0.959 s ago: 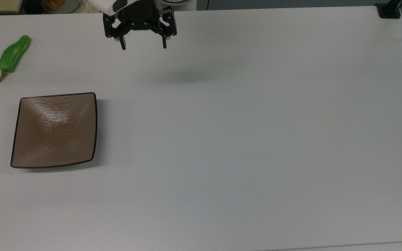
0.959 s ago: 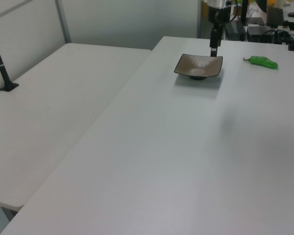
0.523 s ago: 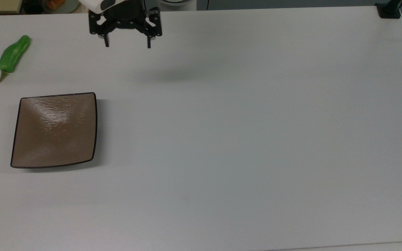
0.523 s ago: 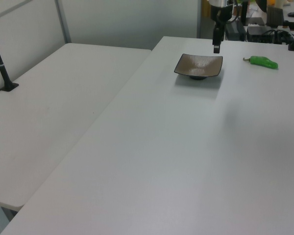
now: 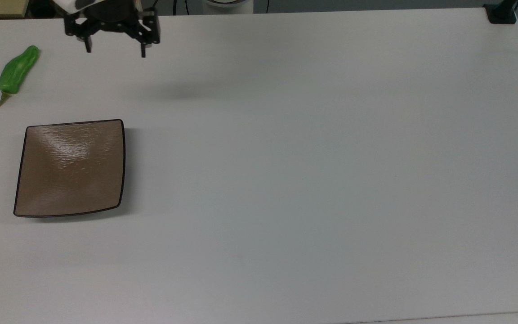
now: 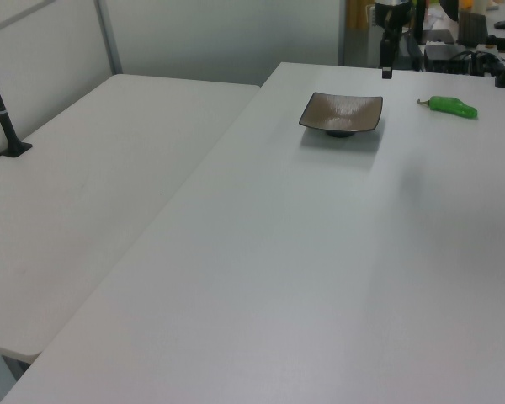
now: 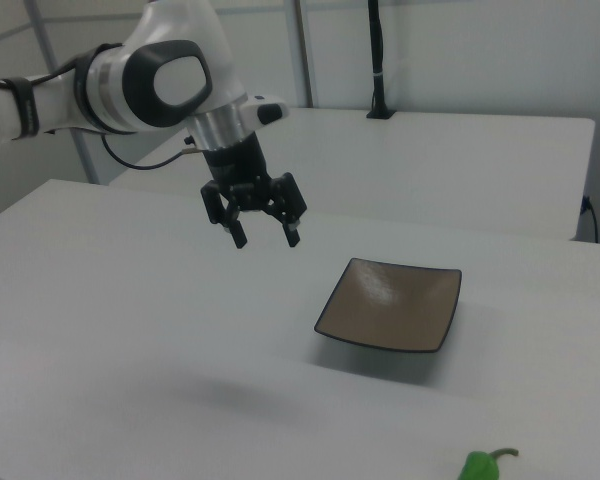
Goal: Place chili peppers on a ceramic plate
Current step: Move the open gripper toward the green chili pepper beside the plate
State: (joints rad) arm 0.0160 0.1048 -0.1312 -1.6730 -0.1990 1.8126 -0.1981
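Chili pepper (image 5: 15,73) lying on the counter (image 5: 313,171) just beyond the empty ceramic plate (image 5: 70,167) — claw (image 5: 115,48) hanging spread, empty, to the top view's right. Approach step; next: lowering astride the pepper.

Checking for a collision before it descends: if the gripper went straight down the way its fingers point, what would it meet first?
Probably bare table. The open gripper hangs in the air, beside the chili pepper and the ceramic plate, seemingly above neither, though depth is uncertain.

No text, label or number can be read.
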